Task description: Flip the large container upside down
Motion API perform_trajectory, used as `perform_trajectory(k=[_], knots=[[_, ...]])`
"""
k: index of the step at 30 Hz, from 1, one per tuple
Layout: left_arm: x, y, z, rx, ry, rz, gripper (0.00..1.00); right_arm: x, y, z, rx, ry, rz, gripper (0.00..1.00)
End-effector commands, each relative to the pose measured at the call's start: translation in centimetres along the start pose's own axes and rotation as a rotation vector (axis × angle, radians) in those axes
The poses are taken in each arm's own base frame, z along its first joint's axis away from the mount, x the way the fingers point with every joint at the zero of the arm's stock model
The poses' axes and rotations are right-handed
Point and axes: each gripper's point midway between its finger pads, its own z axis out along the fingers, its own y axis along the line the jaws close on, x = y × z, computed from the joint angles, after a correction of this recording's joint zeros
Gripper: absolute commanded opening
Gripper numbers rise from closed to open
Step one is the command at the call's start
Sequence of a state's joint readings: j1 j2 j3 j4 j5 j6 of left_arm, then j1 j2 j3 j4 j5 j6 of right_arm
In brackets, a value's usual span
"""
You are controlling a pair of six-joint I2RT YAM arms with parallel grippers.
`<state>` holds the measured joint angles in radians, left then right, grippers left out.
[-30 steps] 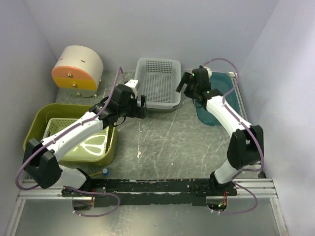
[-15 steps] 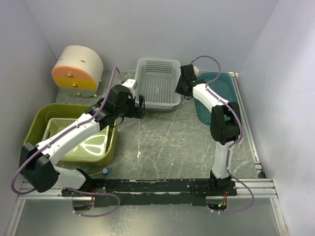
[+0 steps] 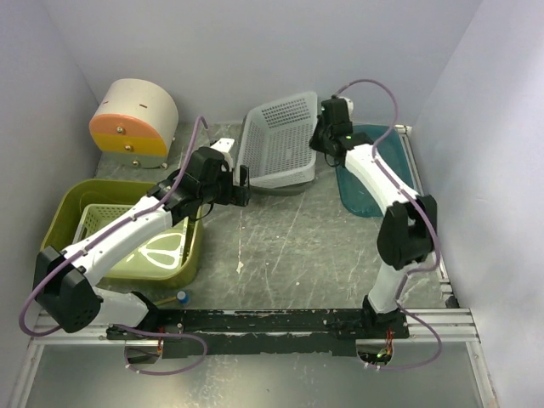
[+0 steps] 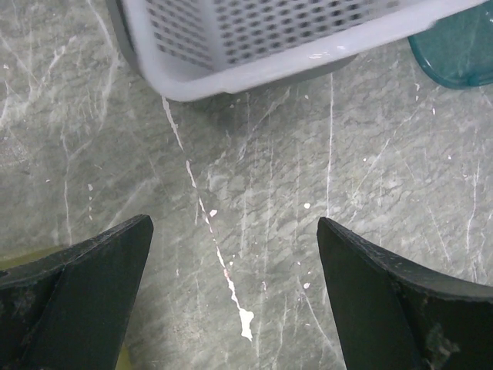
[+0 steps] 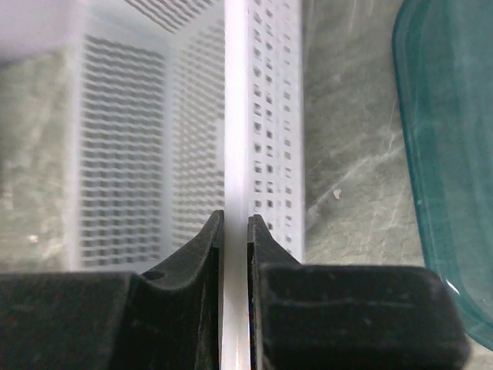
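Note:
An olive-green glossy tub sits upright at the left with a pale green tray [image 3: 106,219] inside it. No gripper touches it. My left gripper [image 3: 241,185] [image 4: 233,223] hovers open over bare table between the tub and the large container, a grey perforated basket [image 3: 276,140] [image 4: 269,31] [image 5: 123,154]. My right gripper [image 3: 320,146] [image 5: 235,220] is shut on that basket's right rim. The basket is tilted, its right side lifted off the table.
A teal bin [image 3: 374,183] [image 4: 462,54] [image 5: 454,154] lies right of the basket, under the right arm. A round cream and orange box [image 3: 133,123] stands at the back left. Walls close in on the table's back and sides.
My right gripper came over to the grey basket's right rim, shut on it and raised that side, so the basket now tilts. The left arm has hardly moved.

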<state>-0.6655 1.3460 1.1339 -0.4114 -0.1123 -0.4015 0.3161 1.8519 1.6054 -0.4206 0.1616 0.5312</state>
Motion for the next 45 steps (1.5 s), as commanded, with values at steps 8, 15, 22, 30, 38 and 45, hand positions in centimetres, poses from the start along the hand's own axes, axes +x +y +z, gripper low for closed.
perform_trajectory(k=[8,15,22,30,38,45], knots=[[-6.8,1.1,-4.5,0.116,-0.108,-0.074,1.00,-3.7,-1.6,-14.8,-0.112,-0.231,-0.050,0.00],[-6.6,1.6,-2.9,0.108,-0.079,-0.090,1.00,2.5,-2.3,-21.2,-0.265,-0.147,-0.021,0.00],[-4.4,0.5,0.6,0.185,-0.004,-0.140,1.00,6.8,-4.8,-26.0,-0.274,-0.100,-0.024,0.00],[-3.6,0.2,4.7,0.202,0.056,-0.167,1.00,12.0,-7.6,-27.2,-0.205,0.023,0.048,0.00],[-3.9,0.2,9.6,0.191,0.086,-0.186,1.00,11.9,-8.6,-29.7,-0.176,0.011,0.031,0.00],[-4.2,-1.0,12.9,0.245,0.114,-0.204,1.00,11.6,-8.9,-31.6,-0.187,-0.019,0.027,0.00]])
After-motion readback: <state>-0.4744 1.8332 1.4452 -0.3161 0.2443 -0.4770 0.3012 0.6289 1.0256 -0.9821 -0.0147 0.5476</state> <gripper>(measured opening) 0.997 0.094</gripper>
